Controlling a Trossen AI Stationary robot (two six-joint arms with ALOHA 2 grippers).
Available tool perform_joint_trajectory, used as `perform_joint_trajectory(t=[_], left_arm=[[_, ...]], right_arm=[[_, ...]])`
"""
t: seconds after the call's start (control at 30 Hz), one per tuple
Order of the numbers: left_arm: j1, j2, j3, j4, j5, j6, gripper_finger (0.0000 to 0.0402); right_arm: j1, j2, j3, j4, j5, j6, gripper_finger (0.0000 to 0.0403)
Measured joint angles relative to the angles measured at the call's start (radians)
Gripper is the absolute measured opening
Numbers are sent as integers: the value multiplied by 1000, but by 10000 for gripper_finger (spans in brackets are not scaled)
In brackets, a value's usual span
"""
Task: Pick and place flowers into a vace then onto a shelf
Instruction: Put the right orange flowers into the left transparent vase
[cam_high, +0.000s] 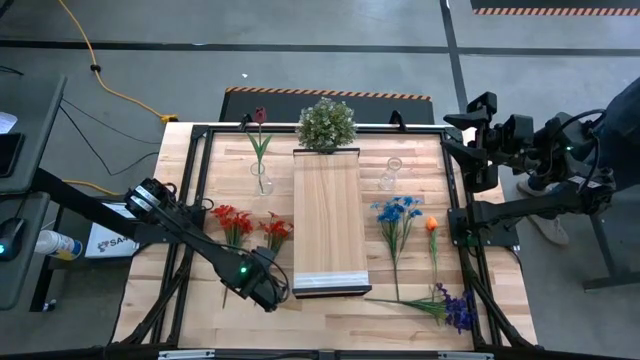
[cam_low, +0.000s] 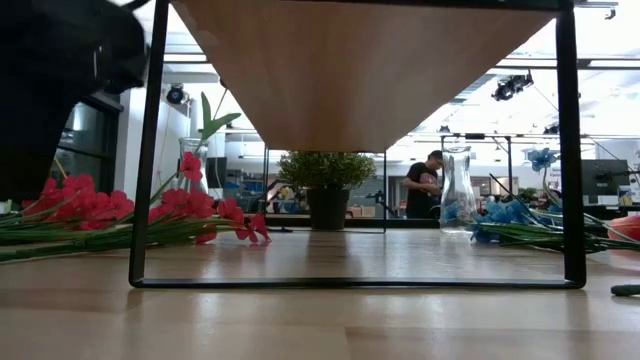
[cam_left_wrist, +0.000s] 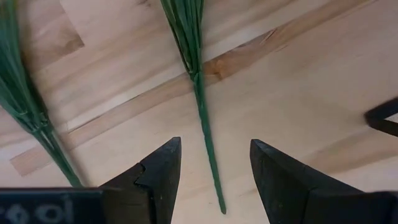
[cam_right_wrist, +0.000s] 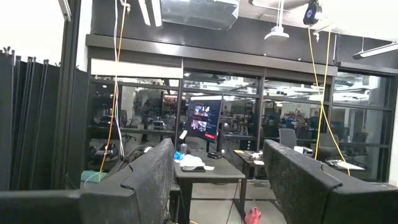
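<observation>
The left gripper is low over the table's near left part, just by the shelf's front left corner. Its two dark fingers stand apart, and a thin green stem lies on the wood between them, not yet touched. The top of that stem is cut off in the left wrist view, so you cannot tell there which bloom it has. From above, the red flowers lie on the table just left of the shelf. The blue flowers, the orange flower and the purple flowers lie to the right of it. One dark red flower stands in a glass vase at the back left. Another vase at the back right is hard to see. The right gripper is up high past the table's back right corner, open and holding nothing. In the low view the shelf hides part of the room
</observation>
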Motion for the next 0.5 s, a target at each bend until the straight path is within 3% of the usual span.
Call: perform_joint_trajectory(t=[0.5], left_arm=[[3, 0, -86, 84, 2, -1, 225]], right_arm=[[0, 0, 0, 0, 0, -7, 236]])
